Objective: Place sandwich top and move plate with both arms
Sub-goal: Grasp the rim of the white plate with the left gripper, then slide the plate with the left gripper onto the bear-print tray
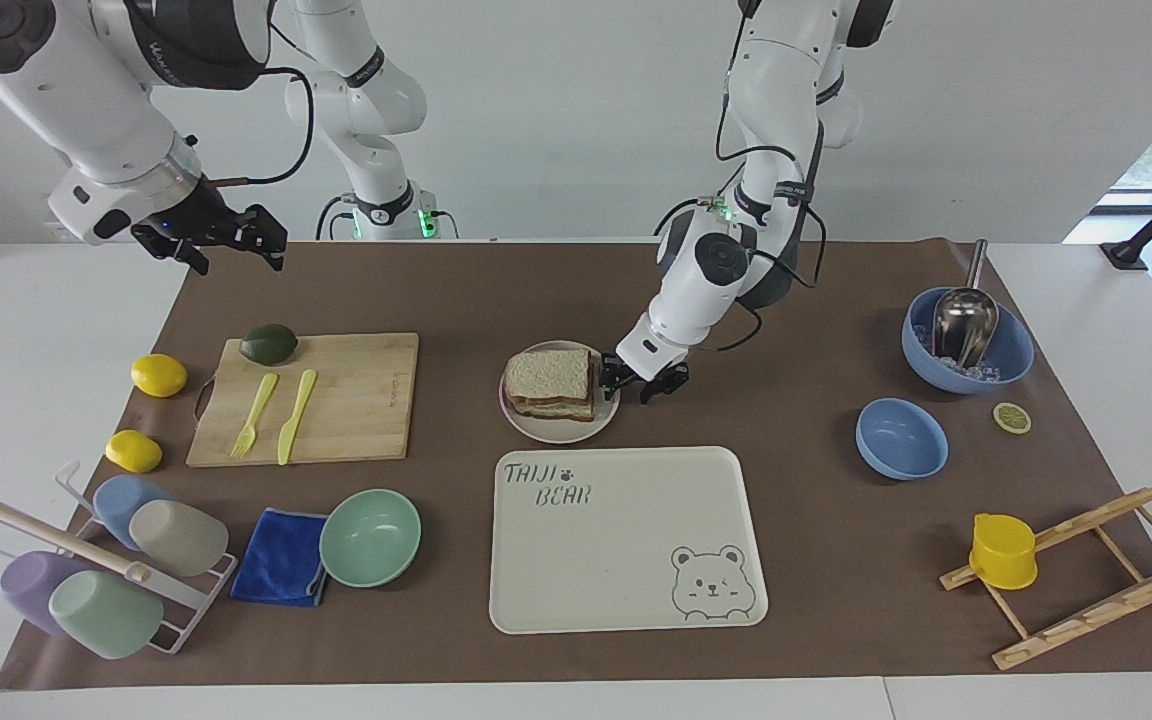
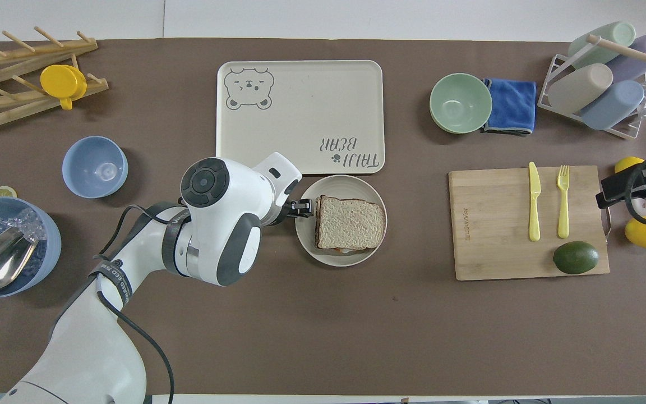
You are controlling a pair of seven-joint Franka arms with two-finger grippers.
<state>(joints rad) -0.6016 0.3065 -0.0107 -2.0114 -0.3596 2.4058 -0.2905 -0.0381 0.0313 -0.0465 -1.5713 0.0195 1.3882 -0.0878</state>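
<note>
Sandwich top (image 1: 548, 370) already seated; I bring my left gripper (image 1: 629, 378), jaws half-narrowed, onto the plate (image 1: 558, 430) rim mid-table, next needing a firm pinch; right gripper (image 1: 219, 240), jaws wide, waits above the table's edge.

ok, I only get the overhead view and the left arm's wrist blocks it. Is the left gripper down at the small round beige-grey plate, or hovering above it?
Observer: In the facing view the left gripper is down at table level, right at the rim of the plate on the left arm's side. I cannot confirm contact.
Operator: Bread stacked properly?
Observer: From the side, the speckled wholemeal sandwich top lies flat on a lower bread slice, with the edges roughly aligned.
Operator: Right arm?
Observer: It waits. The right gripper hangs high in the air at the right arm's end of the table, open and empty.
</note>
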